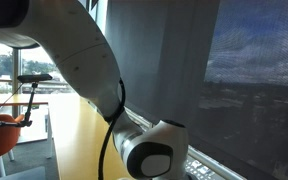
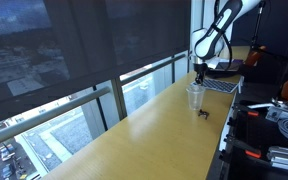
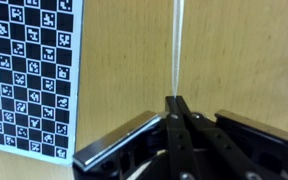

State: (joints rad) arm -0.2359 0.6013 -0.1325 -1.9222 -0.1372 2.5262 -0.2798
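My gripper [image 3: 177, 100] is shut on a thin, pale, translucent stick, perhaps a straw [image 3: 178, 45], which points away from the fingertips over the light wooden table [image 3: 124, 60]. In an exterior view the gripper [image 2: 198, 72] hangs behind a clear plastic cup [image 2: 194, 97] that stands on the long wooden counter [image 2: 154, 135]. A small dark object [image 2: 203, 114] lies on the counter close to the cup. In an exterior view only the arm's white body [image 1: 149, 148] shows, not the gripper.
A black-and-white checker marker board [image 3: 26, 75] [image 2: 220, 85] lies on the table at the left in the wrist view; it also shows beyond the cup. Dark mesh window blinds [image 2: 74, 45] run along the counter. Equipment and cables [image 2: 274, 120] sit beside the counter.
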